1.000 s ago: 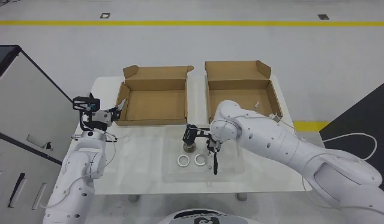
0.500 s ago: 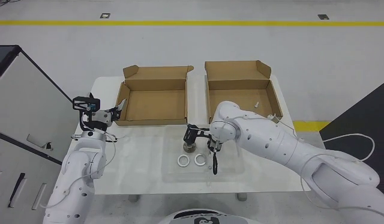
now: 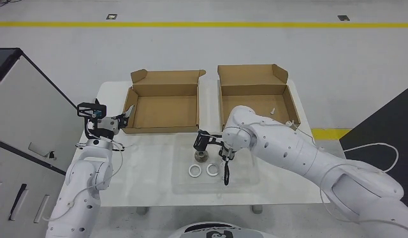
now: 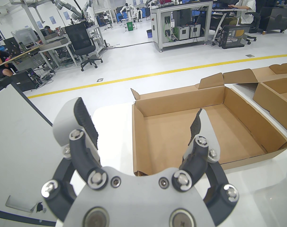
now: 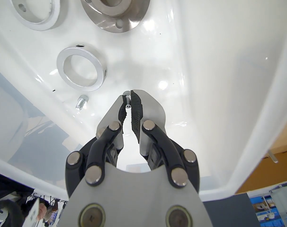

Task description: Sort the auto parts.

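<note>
We hold screw [image 5: 127,100] pinched in right gripper [image 5: 127,95], shaft along fingers [image 5: 136,112], within tray [image 3: 245,174]; right box [image 3: 252,107] just beyond; left gripper [image 4: 139,106] agape, farther.

You'll see glossy white arms [image 3: 287,150]; left gripper [image 4: 139,106] and right gripper [image 5: 127,94] share silver plates, black links, round screws, ribbed pads.

Right wrist view: the screw [image 5: 127,100] pinched in the right hand [image 5: 127,94] shows between the fingertips, its head and threaded shaft both in view. The large ring [image 5: 56,8] and the flange [image 5: 132,12] are cut by the frame edge. Top view: a pale item [image 3: 272,111] in the right-side box [image 3: 252,85] is too small to identify.
</note>
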